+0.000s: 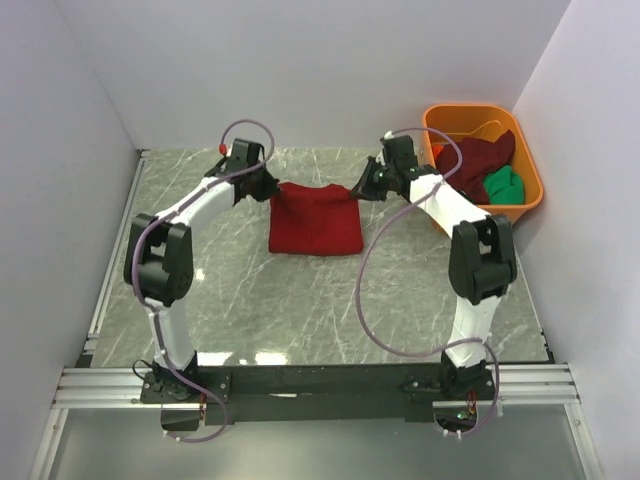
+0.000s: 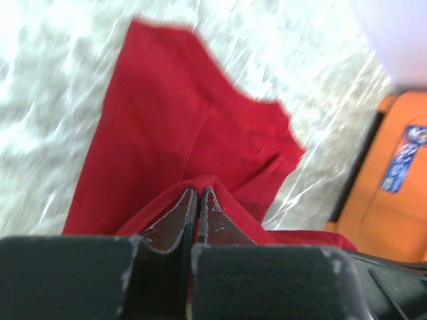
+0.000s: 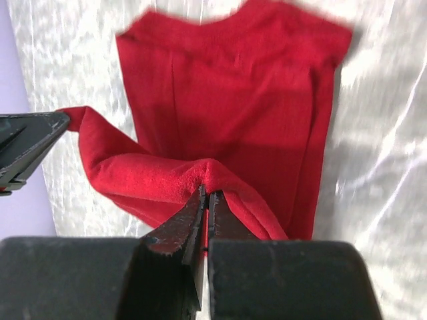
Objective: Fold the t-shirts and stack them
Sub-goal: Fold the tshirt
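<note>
Marble tabletop (image 1: 300, 305), white walls (image 1: 300, 70); left end effector (image 2: 198, 195) and right end effector (image 3: 205, 195) each pinch red t-shirt (image 1: 315, 222)

blue sticker (image 2: 404, 159) on the orange tub (image 2: 377, 223) is unreadable.

- This is looking like a robotics lab bench, boxed in as a test cell.
- Plain white panels (image 1: 320, 70) are closing in the table on its far, left and right sides.
- The table top (image 1: 300, 300) is showing a grey marble pattern, and aluminium rails (image 1: 320, 385) are framing its near edge.
- Two robot arms, the left arm (image 1: 165, 270) and the right arm (image 1: 480, 260), are standing bolted at those rails, with loose purple cables (image 1: 365, 290) looping off them.
- An orange tub (image 1: 465, 107) is sitting in the far right corner, holding bunched t-shirts (image 1: 480, 160).
</note>
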`<state>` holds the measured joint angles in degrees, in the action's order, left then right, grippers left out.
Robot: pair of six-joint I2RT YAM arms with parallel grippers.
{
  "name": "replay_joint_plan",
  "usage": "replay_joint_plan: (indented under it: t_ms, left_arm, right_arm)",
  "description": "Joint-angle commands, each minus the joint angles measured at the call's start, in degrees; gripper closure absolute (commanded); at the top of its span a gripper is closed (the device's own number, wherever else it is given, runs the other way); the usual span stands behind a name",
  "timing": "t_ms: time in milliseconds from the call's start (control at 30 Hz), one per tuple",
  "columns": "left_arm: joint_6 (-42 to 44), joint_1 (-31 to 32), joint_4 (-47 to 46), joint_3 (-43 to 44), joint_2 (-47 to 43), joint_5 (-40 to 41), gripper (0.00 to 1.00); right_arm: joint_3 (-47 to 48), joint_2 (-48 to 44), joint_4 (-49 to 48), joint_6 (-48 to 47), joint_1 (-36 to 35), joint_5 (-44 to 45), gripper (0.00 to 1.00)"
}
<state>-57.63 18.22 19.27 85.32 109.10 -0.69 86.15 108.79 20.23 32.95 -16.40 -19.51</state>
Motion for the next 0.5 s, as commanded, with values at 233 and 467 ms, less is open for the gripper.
replay_joint_plan:
  t_ms: [233,467]
  left_arm:
    - [2.6,-5.1,-5.8,15.9,13.2,-7.8,1.00]
    - [4.7,-8.3,-9.8,22.1,20.2,-13.5,0.56]
  right_arm:
    - [18.6,14.3,-0.6,0.6,5.0,-5.5,1.00]
    - [30.0,24.3,2.9,-0.2,7.0,-5.2,0.46]
